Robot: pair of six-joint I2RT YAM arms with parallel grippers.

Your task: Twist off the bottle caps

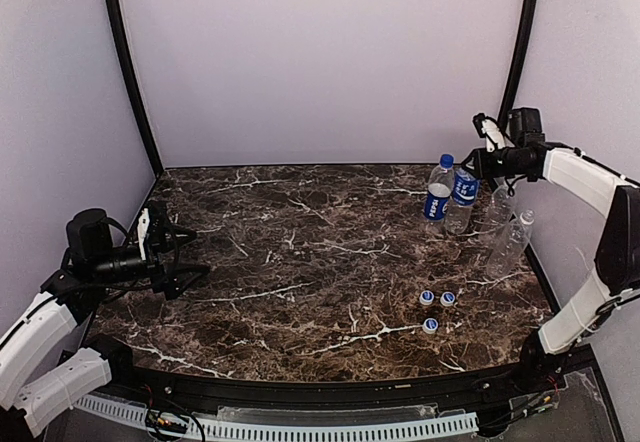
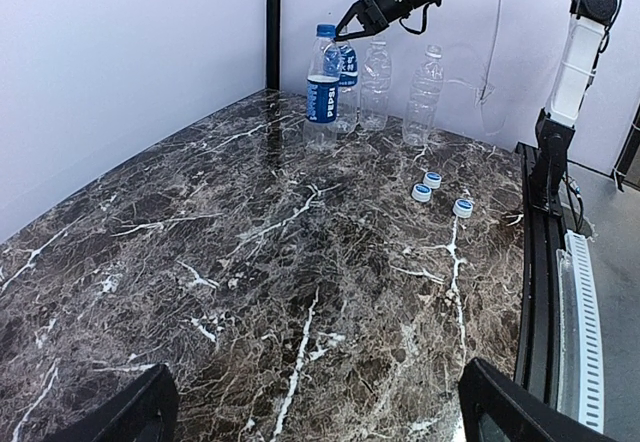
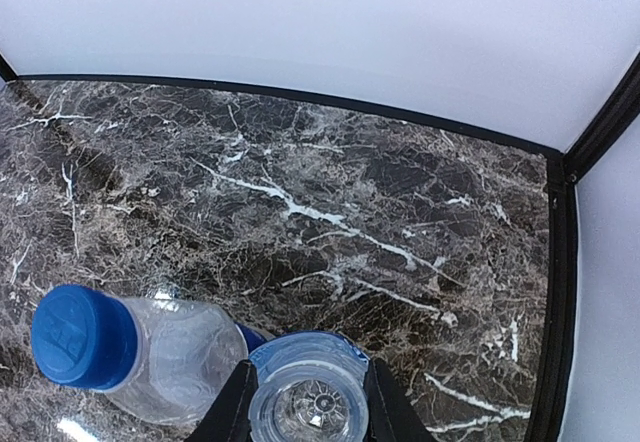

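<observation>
Bottles account for most of the layout: three loose caps (image 2: 432, 178) lie in a tight cluster near the right edge of the worktop (image 1: 300, 252), towards its near side, probably set there to stay out of the way of the bottles; the four bottles stand upright together at the far right corner, within the right arm's reach. The two plain bottles (image 2: 424, 92) and one open Pepsi bottle (image 1: 464, 190) show bare mouths; the capped Pepsi bottle (image 2: 322, 92), on the left of the group and just beside its open twin, carries a blue cap (image 2: 325, 32), so it looks like the one job left. The right fingers (image 3: 232, 407) are closed on the neck of the open Pepsi bottle; the wrist view looks straight down that open neck, with the blue cap just off to one side, so a release and a short sideways shift seem to be what the next grasp needs. The left fingers (image 2: 135, 417) are spread wide over the left edge, well apart from everything, apparently parked; whether that arm is meant to steady the bottle cannot be told.
</observation>
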